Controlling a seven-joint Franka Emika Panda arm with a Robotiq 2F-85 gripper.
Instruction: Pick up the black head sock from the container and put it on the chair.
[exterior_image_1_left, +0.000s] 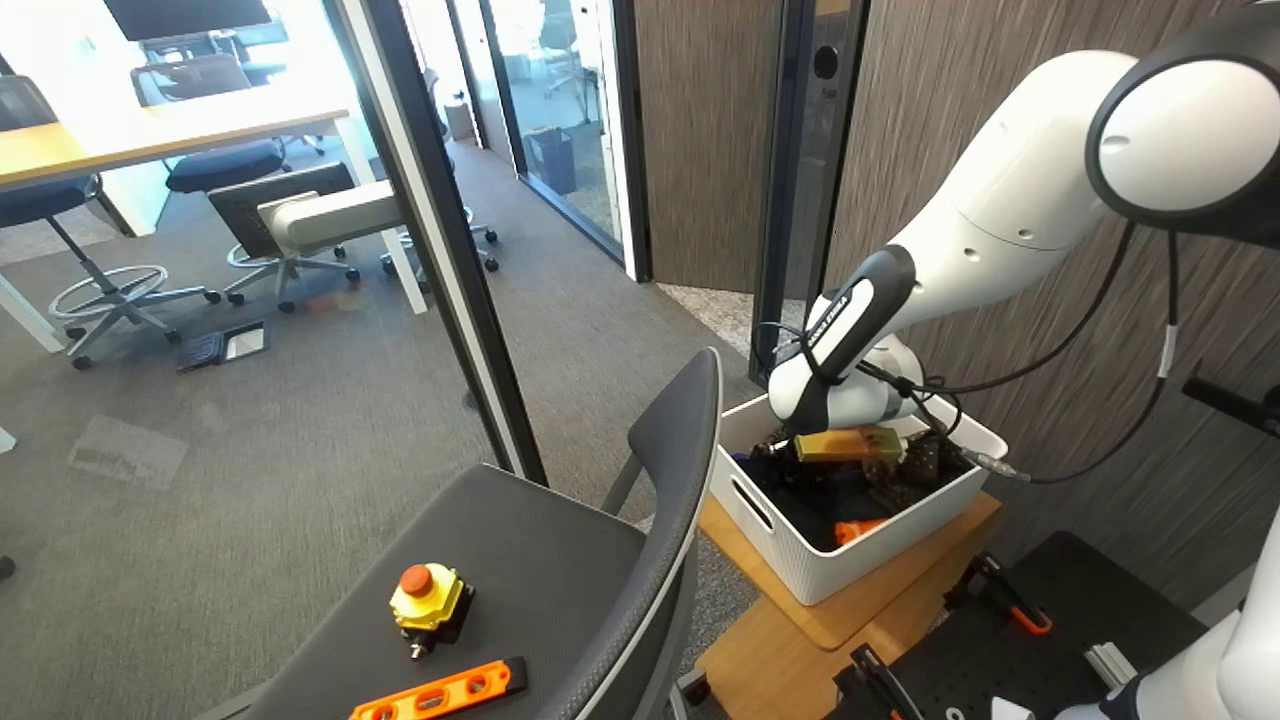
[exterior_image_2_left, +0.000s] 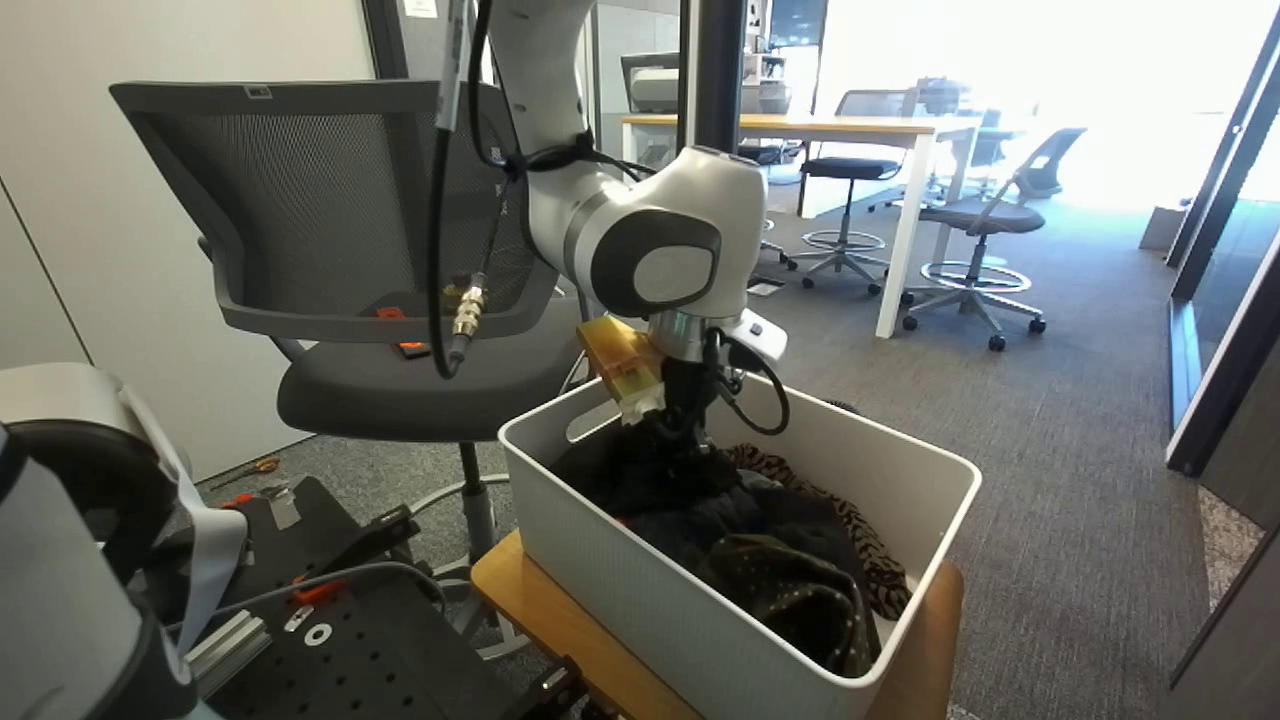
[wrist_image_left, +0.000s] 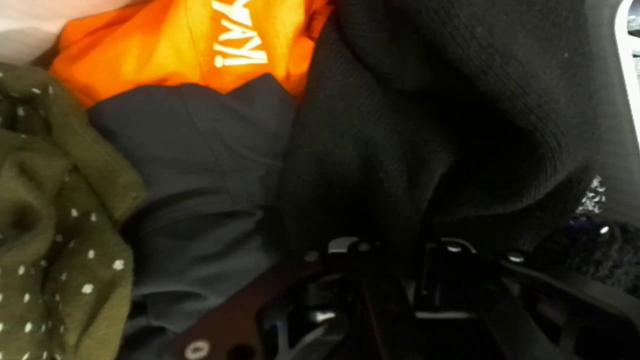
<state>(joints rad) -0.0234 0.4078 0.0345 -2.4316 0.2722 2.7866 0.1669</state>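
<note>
The black head sock (wrist_image_left: 380, 125) is a ribbed black knit that fills the upper right of the wrist view. It lies in the white container (exterior_image_1_left: 780, 545), also seen in an exterior view (exterior_image_2_left: 640, 590). My gripper (wrist_image_left: 407, 252) reaches down into the container, also in an exterior view (exterior_image_2_left: 688, 455). Its fingers are close together, and folds of black knit run in between the tips, so it looks shut on the sock. The tips are dark and partly hidden. The grey chair (exterior_image_1_left: 540, 550) stands beside the container, also in an exterior view (exterior_image_2_left: 430, 395).
Orange cloth (wrist_image_left: 185, 45), dark grey cloth (wrist_image_left: 200, 145) and olive dotted cloth (wrist_image_left: 60, 225) lie beside the sock. A yellow stop button (exterior_image_1_left: 427, 605) and an orange level (exterior_image_1_left: 440, 690) lie on the seat. The chair's backrest (exterior_image_1_left: 665, 480) stands between container and seat.
</note>
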